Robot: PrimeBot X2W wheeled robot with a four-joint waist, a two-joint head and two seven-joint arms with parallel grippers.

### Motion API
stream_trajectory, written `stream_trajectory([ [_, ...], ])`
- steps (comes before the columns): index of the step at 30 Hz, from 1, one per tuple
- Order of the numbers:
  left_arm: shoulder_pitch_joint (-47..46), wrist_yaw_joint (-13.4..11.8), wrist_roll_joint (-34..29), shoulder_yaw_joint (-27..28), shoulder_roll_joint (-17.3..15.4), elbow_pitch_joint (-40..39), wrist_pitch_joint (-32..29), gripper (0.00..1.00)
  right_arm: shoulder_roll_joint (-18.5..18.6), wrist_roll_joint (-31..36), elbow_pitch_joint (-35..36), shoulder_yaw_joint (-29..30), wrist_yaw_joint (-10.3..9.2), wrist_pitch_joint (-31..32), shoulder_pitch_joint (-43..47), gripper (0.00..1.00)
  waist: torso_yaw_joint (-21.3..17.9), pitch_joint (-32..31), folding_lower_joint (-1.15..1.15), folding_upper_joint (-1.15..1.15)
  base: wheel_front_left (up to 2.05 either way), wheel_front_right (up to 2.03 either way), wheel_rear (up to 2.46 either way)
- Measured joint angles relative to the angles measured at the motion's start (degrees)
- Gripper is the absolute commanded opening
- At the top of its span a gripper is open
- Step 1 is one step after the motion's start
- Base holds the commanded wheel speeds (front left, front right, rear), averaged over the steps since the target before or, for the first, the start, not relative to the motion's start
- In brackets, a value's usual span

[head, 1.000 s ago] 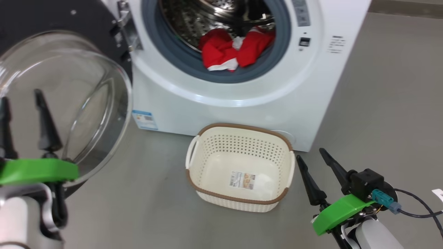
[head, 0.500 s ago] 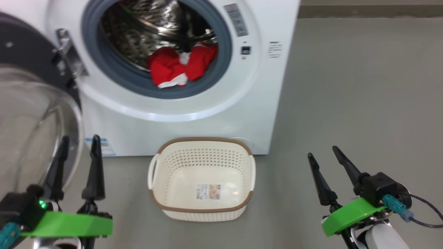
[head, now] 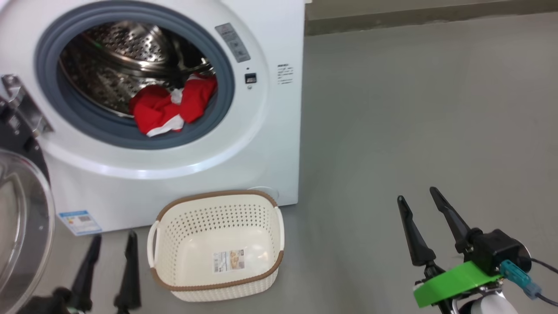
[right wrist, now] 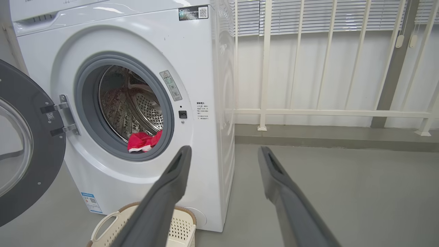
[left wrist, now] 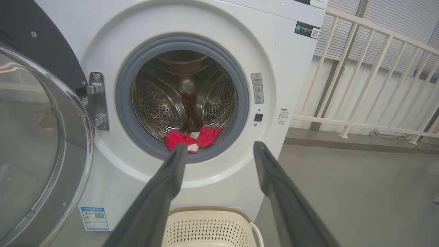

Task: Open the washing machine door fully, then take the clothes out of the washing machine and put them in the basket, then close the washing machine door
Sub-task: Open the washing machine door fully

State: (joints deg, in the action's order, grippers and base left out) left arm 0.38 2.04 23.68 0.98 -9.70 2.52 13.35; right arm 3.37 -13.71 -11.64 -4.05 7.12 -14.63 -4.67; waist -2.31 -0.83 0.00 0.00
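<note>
**Empty left gripper [head: 114, 236] and right gripper [head: 416, 195] face an open washing machine [head: 261, 144]**

Seen from the head camera, the left gripper sits low at the bottom left, just to the left of the basket [head: 218, 194]. Its two dark fingers are spread apart and hold nothing. The right gripper hovers over bare grey floor [head: 392, 109], well to the right of the washing machine, with its fingers also parted and empty. Neither gripper touches anything.

The washing machine is white and loads from the front. Its round door [head: 22, 226] is swung out on the left side, with the black rim and bulging glass bowl turned away from the opening. It looks wide open, so the first step of the task appears done.

Inside the steel drum [head: 117, 48], the clothes [head: 163, 109] lie as a bunched red heap with white trim. They sit at the front lower edge, against the grey rubber ring. How many pieces there are cannot be told.

The basket stands on the floor just in front of the washing machine, below the opening. It is cream plastic with a brown rim, and nothing lies in it but a sticker [head: 228, 261] on its bottom.

Both wrist views look along parted fingers toward the open drum, and a white railing [right wrist: 308, 111] stands behind. No clothes have been moved yet. Lifting them into the basket and shutting the door are both left to do
</note>
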Motion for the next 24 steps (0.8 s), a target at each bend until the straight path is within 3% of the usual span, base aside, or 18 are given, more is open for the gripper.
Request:
stream_trajectory([
  [12, 6.87, 1.47, -0.81, -0.97, 1.76, 7.22, 0.88, 1.00, 1.91, -1.36, 3.05, 0.58, 0.00, 0.00, 7.13, 1.00, -1.47, -3.72, 0.00, 0.00, 0.00, 0.00, 0.00],
  [24, 9.40, 1.45, -4.54, 1.32, 3.24, 8.47, 0.94, 1.00, 2.24, -1.36, 2.65, 2.18, 0.00, 0.00, 9.24, 1.00, -1.17, -5.00, 0.00, 0.00, 0.00, 0.00, 0.00],
])
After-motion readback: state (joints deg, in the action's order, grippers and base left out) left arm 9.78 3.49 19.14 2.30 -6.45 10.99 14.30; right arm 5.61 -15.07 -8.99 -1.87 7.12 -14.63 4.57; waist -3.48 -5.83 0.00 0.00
